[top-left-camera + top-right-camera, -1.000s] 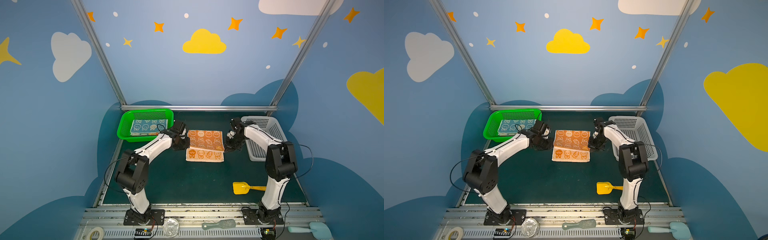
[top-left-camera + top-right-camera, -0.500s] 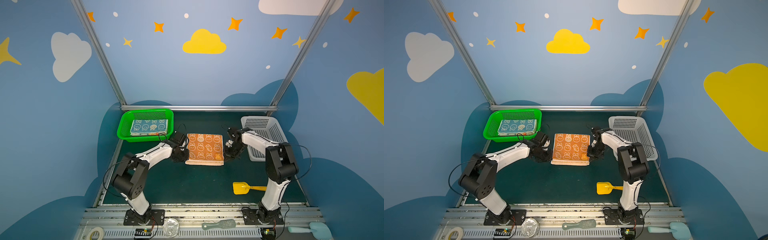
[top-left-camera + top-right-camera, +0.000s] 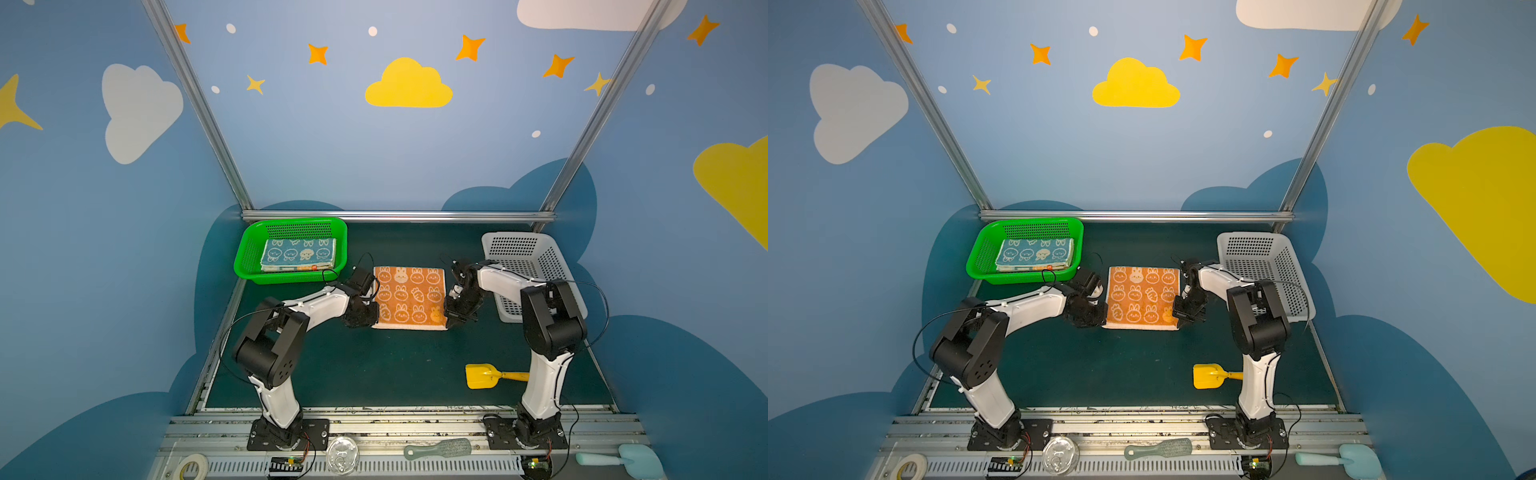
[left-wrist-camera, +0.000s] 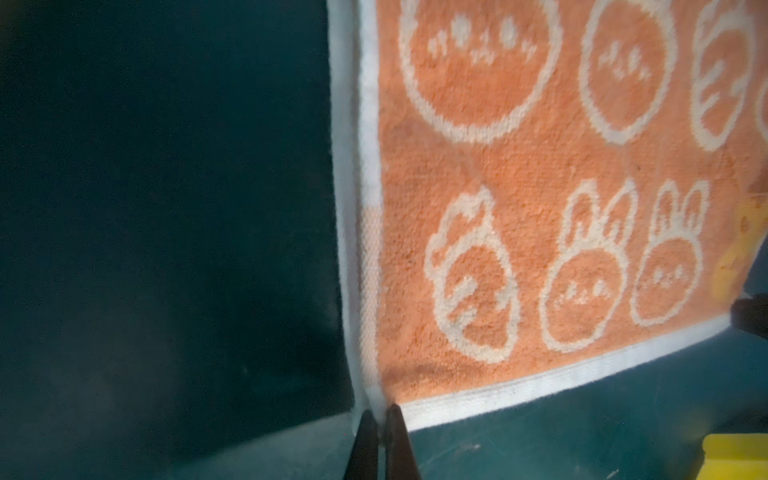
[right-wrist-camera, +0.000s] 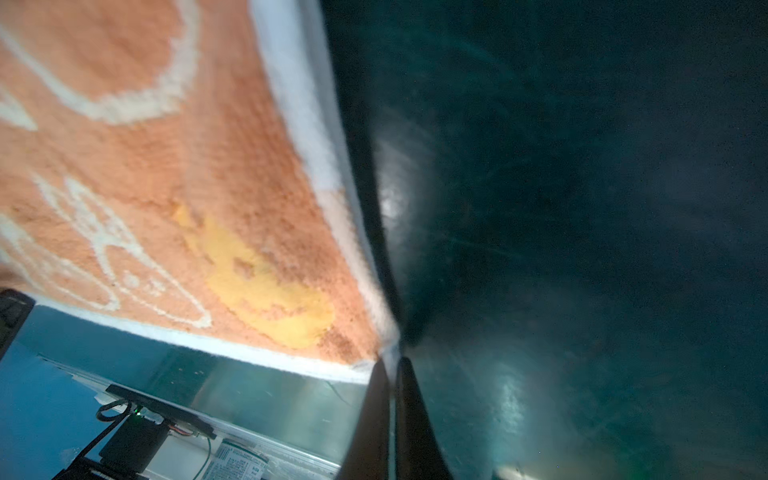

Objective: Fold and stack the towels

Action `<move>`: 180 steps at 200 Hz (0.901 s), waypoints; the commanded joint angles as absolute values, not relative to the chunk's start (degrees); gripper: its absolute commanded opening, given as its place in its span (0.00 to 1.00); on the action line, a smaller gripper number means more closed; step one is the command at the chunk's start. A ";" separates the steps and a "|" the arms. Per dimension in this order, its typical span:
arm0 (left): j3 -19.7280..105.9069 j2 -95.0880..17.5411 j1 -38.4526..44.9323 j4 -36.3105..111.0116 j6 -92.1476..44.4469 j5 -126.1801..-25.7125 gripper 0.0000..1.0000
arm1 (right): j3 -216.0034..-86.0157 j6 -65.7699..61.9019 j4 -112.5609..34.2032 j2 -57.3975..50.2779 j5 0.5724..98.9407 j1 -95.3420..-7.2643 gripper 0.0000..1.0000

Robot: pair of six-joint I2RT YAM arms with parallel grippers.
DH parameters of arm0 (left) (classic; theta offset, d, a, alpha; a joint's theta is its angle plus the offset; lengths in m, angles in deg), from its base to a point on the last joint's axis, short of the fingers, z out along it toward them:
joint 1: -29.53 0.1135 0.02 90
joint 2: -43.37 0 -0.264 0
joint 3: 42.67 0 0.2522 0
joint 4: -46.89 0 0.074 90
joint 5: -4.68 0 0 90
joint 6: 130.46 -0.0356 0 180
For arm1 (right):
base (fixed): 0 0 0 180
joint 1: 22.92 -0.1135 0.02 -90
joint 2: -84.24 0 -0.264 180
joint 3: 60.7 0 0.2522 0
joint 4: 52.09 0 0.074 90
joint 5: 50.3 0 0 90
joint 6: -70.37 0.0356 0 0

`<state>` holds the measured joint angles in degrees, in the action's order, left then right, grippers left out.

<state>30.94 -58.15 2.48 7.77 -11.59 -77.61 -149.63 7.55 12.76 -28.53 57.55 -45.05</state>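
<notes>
yellow scoop (image 3: 482,376) handle: behind right arm (image 3: 542,374) | orange towel (image 4: 561,187): cropped

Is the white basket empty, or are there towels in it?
Empty, as far as visible: the white basket shows only bare perforated walls and floor; the right arm hides its near part.

Both top views high at front, looking down over whole table (image 3: 374,365), wrist cameras close, sharing orange towel (image 4: 540,166)

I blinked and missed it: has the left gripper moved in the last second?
Yes. The left gripper has come toward the table's front, away from the green basket, drawing a corner of the orange towel along.
</notes>
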 commanded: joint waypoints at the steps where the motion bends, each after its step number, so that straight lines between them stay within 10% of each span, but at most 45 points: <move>1: 30.17 -59.38 2.61 7.37 -11.86 -78.51 0.03 | -148.55 8.05 12.13 -31.06 55.26 -45.35 0.00; 54: 32.02 -60.67 2.55 5.76 -12.35 -77.89 0.04 | -148.82 7.96 12.66 -30.74 55.00 -45.73 0.04; 153: 36.61 -51.28 1.93 1.27 -12.52 -81.27 0.98 | -155.33 6.45 19.40 -20.89 53.44 -45.28 0.83; 180: 39.44 -47.21 2.03 4.32 -12.35 -84.29 1.00 | -160.41 5.24 19.02 -19.80 58.22 -42.50 0.88</move>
<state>36.45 -51.54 2.09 2.67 -12.10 -81.11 -155.51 6.69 17.55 -22.67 55.26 -44.81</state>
